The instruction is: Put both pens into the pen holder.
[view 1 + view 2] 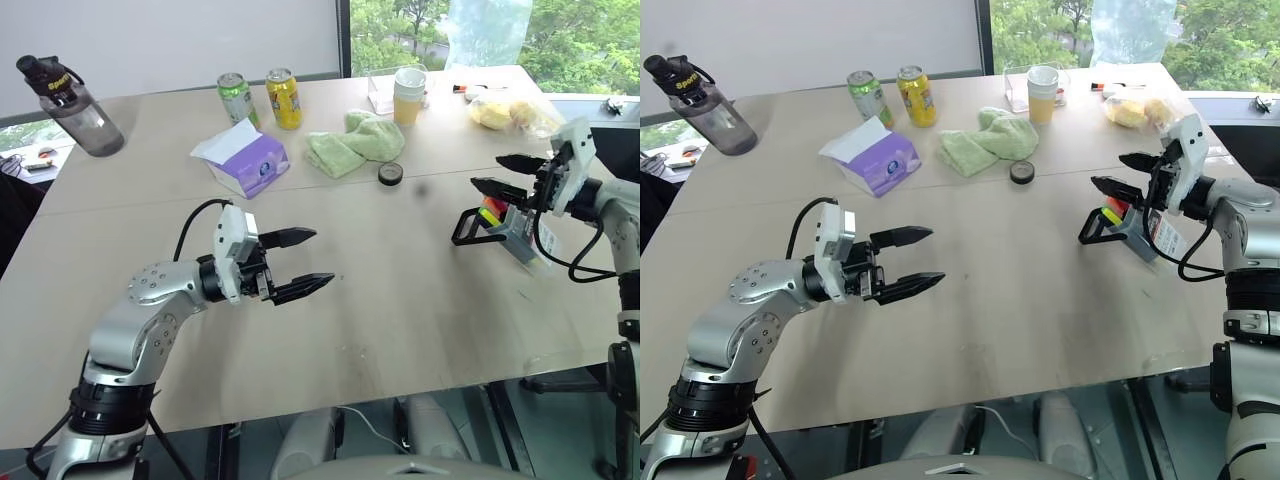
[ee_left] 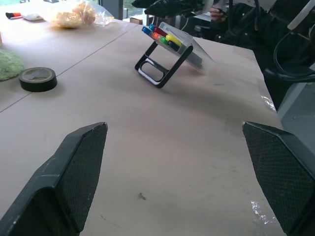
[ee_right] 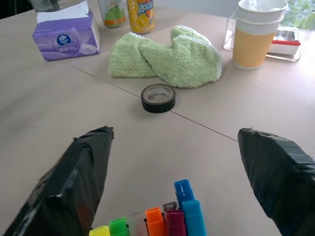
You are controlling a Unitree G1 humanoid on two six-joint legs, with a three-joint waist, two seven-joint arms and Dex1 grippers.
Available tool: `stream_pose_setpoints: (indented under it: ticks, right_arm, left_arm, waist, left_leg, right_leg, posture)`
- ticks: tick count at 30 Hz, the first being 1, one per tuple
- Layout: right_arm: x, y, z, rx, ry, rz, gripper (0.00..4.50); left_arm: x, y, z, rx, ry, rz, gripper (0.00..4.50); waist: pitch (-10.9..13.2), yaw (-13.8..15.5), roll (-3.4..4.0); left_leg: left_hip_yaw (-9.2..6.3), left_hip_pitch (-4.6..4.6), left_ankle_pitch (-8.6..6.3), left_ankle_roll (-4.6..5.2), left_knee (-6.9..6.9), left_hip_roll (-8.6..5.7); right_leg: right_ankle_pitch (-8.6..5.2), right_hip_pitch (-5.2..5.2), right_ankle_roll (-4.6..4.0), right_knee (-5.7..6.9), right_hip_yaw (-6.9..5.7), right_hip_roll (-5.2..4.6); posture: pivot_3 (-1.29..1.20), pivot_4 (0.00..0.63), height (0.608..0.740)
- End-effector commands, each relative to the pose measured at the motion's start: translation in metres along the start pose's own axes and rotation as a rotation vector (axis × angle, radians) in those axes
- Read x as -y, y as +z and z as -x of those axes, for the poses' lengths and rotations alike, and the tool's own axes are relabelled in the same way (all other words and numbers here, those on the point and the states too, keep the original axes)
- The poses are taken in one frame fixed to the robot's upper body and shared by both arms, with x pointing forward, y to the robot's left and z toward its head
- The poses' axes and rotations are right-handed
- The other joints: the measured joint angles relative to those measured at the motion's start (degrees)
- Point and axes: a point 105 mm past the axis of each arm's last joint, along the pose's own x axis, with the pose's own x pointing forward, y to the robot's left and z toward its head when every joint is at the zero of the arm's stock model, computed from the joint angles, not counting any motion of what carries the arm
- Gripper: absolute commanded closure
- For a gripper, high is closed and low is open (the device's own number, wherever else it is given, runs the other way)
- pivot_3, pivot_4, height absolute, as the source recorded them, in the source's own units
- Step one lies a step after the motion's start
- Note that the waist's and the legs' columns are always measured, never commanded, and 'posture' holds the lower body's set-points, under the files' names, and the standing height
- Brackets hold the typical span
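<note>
The grey pen holder [image 1: 517, 236] leans on its black wire loop [image 2: 153, 73] at the table's right side. A blue-ended pen [image 3: 189, 206] and a dark pink-ended pen [image 3: 173, 220] stand in it beside orange, green and yellow highlighter tips; their barrels are hidden inside. My right gripper [image 1: 488, 171] hovers open just above the holder's mouth, with nothing between its fingers. Over the bare table at the left-centre, my left gripper [image 1: 323, 257] stands open and empty, pointing towards the holder.
A black tape roll [image 1: 390, 173], a green cloth [image 1: 355, 140], a purple tissue pack [image 1: 245, 160], two cans [image 1: 284, 98], a water bottle [image 1: 70, 105], a paper cup [image 1: 409, 95] and a food bag [image 1: 500, 112] sit at the back. The table's right edge lies close behind the holder.
</note>
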Motion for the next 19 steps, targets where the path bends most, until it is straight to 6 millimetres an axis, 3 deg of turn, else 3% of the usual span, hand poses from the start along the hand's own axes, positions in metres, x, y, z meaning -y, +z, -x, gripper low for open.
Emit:
stream_pose_setpoints:
  ticks: [1,4,8,11,16,19]
  right_arm:
    - [-0.024,0.038,-0.003,0.119,0.094,0.059,0.14]
    - [-0.075,0.039,-0.019,0.202,0.252,0.092,0.14]
    - [-0.114,0.025,-0.024,0.275,0.330,0.079,0.14]
    - [-0.143,-0.023,-0.025,0.150,0.377,0.095,0.14]
    - [-0.144,-0.091,-0.012,-0.017,0.310,0.108,0.14]
    - [-0.133,-0.113,-0.004,-0.078,0.249,0.109,0.14]
  left_arm:
    - [0.001,-0.003,0.004,-0.019,0.004,-0.027,0.00]
    - [0.007,-0.016,0.009,-0.103,0.039,-0.023,0.00]
    - [0.011,-0.026,0.013,-0.155,0.118,-0.042,0.00]
    - [0.011,-0.047,0.020,-0.220,0.237,-0.030,0.00]
    - [0.022,-0.079,0.027,-0.253,0.346,0.017,0.00]
    - [0.029,-0.089,0.031,-0.260,0.355,0.042,0.00]
  waist:
    - [0.00,-0.11,0.00]
    - [-0.02,-0.34,-0.02]
    - [-0.01,0.58,-0.02]
    - [-0.02,1.61,-0.02]
    - [-0.04,1.65,-0.03]
    - [-0.04,1.63,-0.03]
  left_leg:
    - [0.00,0.00,0.00,0.00,0.00,0.00]
    - [-0.01,0.02,0.00,0.00,-0.06,0.04]
    - [-0.11,-0.02,-0.01,-0.01,-0.02,0.04]
    - [-0.12,-0.02,-0.01,0.02,0.08,-0.05]
    - [-0.09,0.05,-0.01,0.01,0.05,-0.04]
    - [-0.07,0.15,-0.01,0.00,0.07,-0.04]
  right_leg:
    - [0.00,0.00,0.00,0.00,0.00,0.00]
    - [0.00,-0.01,0.00,-0.01,0.02,0.02]
    - [0.00,0.02,0.00,-0.02,-0.05,-0.01]
    - [0.00,0.06,0.01,-0.04,-0.06,-0.05]
    - [0.00,0.08,0.01,0.00,-0.04,-0.03]
    - [0.00,0.17,0.01,0.04,-0.03,-0.02]
  posture:
    - [0.00,0.150,0.740]
    - [0.00,0.150,0.740]
    - [0.00,0.150,0.740]
    - [0.00,0.150,0.740]
    - [0.00,0.150,0.740]
    - [0.00,0.150,0.740]
